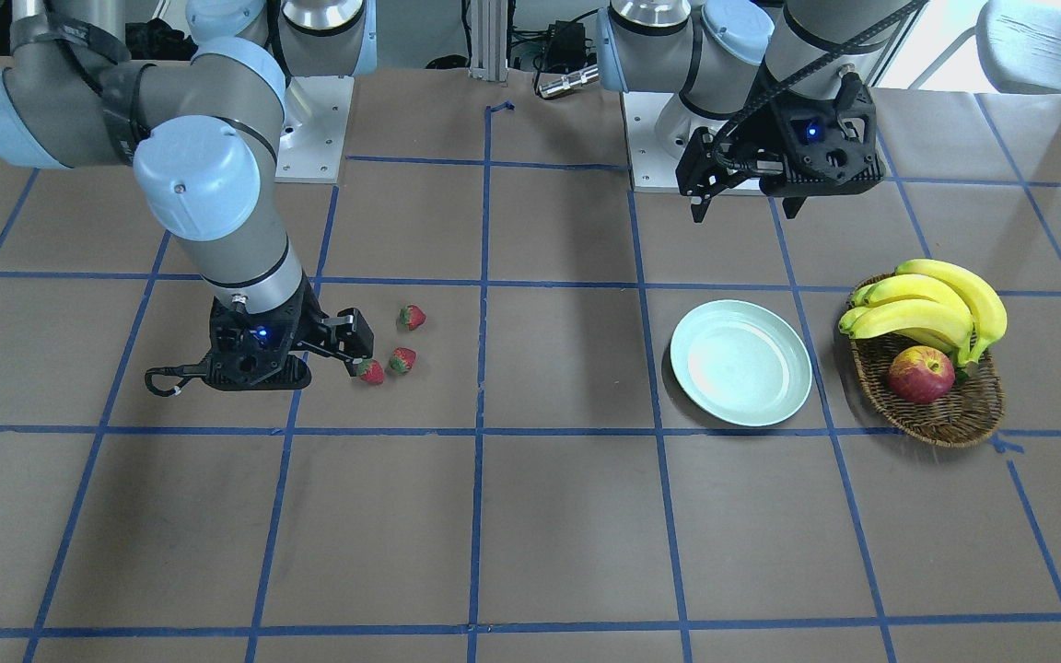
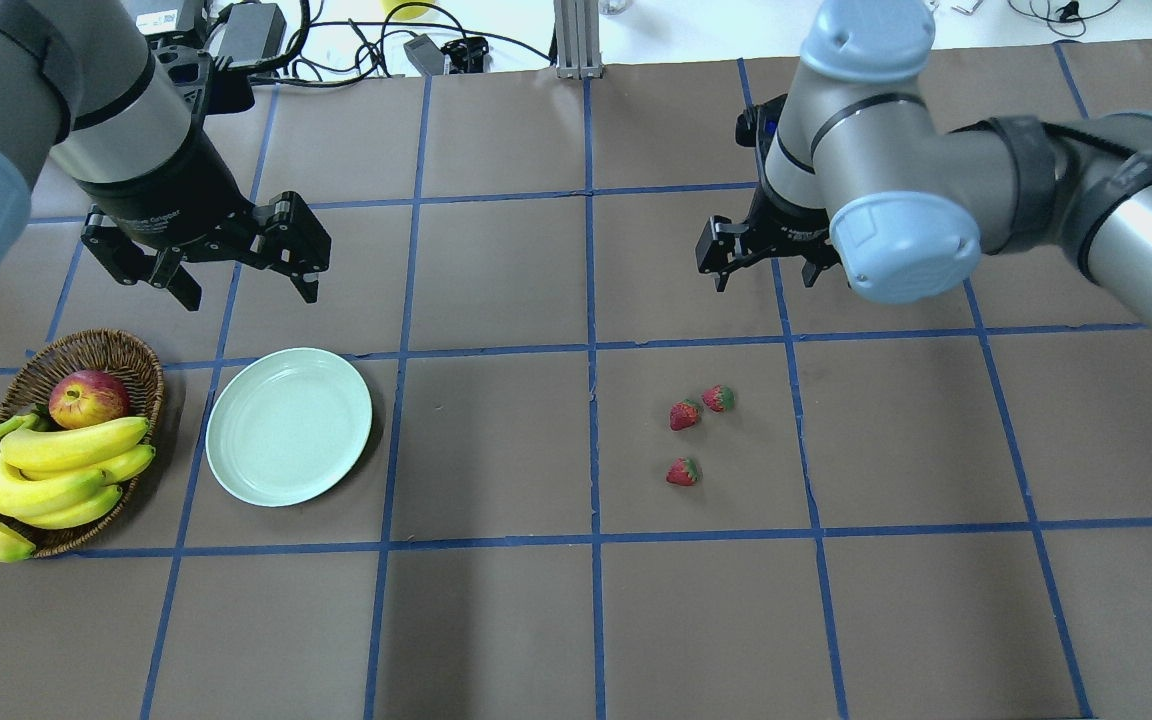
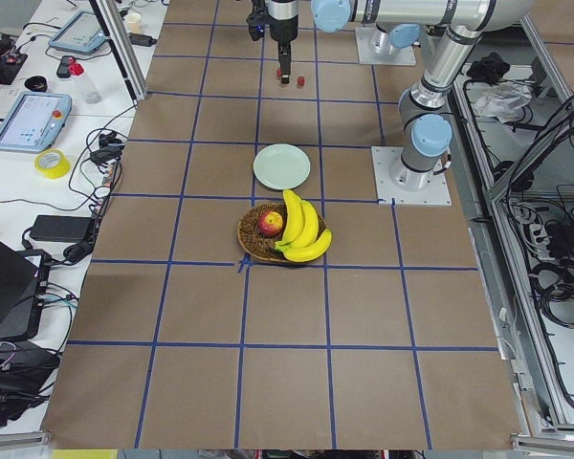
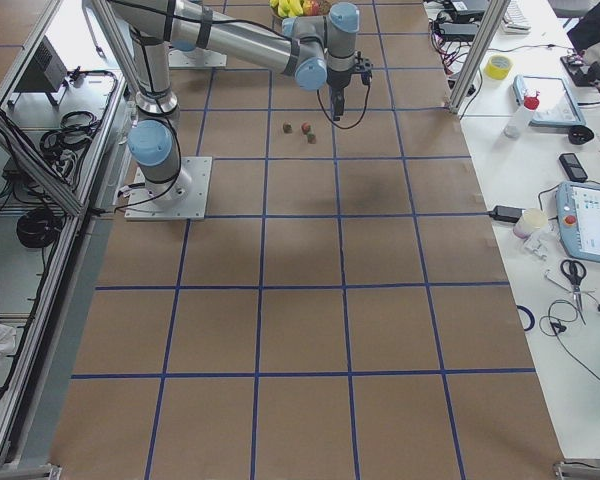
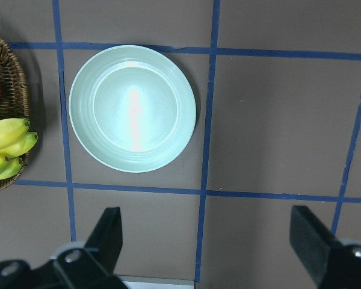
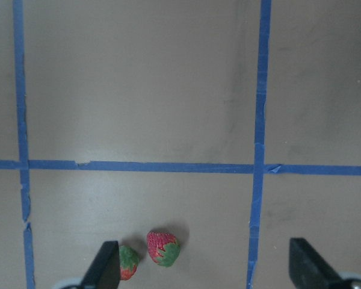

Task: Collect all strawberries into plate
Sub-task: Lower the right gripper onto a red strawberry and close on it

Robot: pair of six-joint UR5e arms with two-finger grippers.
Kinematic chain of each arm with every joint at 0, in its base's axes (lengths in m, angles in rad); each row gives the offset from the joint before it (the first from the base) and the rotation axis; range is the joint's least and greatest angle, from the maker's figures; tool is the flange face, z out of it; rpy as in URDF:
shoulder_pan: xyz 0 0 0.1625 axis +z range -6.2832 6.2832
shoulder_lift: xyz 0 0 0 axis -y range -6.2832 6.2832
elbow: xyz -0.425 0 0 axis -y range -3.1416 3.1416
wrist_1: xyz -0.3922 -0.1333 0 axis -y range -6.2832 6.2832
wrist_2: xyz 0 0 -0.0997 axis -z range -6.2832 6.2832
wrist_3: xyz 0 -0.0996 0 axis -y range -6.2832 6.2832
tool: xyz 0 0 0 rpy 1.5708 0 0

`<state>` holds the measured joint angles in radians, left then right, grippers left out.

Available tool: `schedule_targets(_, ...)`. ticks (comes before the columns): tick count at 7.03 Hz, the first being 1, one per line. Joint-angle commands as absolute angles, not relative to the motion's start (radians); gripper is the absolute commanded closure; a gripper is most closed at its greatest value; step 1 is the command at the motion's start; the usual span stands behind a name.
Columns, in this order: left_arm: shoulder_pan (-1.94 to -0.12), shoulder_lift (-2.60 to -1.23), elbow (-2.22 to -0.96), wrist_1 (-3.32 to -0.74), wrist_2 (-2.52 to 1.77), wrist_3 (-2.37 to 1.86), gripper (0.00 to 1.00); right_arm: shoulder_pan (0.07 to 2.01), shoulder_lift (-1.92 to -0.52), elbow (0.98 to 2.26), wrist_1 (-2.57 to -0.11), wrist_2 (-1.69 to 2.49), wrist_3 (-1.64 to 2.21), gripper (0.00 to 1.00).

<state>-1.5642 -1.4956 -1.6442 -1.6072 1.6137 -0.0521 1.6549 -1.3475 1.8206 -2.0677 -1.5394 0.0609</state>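
Three small red strawberries lie loose on the brown table: two close together (image 2: 684,414) (image 2: 719,399) and one apart (image 2: 682,472). They also show in the front view (image 1: 412,317) (image 1: 402,360) (image 1: 370,371). The pale green plate (image 2: 289,426) (image 1: 740,362) (image 5: 132,108) is bare. My right gripper (image 2: 764,280) (image 1: 309,364) hangs open and empty above the table by the strawberries; two of them (image 6: 162,247) (image 6: 127,262) show at the bottom of its wrist view. My left gripper (image 2: 249,292) (image 1: 745,210) hangs open and empty above the table just behind the plate.
A brown wicker basket (image 2: 136,360) (image 1: 954,428) stands beside the plate on its outer side, holding a bunch of bananas (image 2: 46,470) and a red-yellow apple (image 2: 88,398). Blue tape lines grid the table. Cables and boxes lie past the far edge.
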Motion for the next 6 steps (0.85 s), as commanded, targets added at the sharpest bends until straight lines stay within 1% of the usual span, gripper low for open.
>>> schedule_targets(1,-1.565,-1.496,-1.643,-1.606,1.614,-0.052,0.00,1.655,-1.336,1.972,-2.174,-1.540,0.067,0.00)
schedule_targets(3,-1.565,-1.496,-1.643,-1.603,1.614,-0.052,0.00,1.660,-1.306,2.003,-2.212,-1.540,0.095,0.00)
schedule_targets(4,-1.565,-1.496,-1.643,-1.601,1.614,-0.052,0.00,1.680,-1.284,2.011,-2.247,-1.523,0.171,0.00)
schedule_targets(6,-1.565,-1.496,-1.643,-1.601,1.614,-0.052,0.00,1.686,-1.244,2.011,-2.287,-1.517,0.193,0.01)
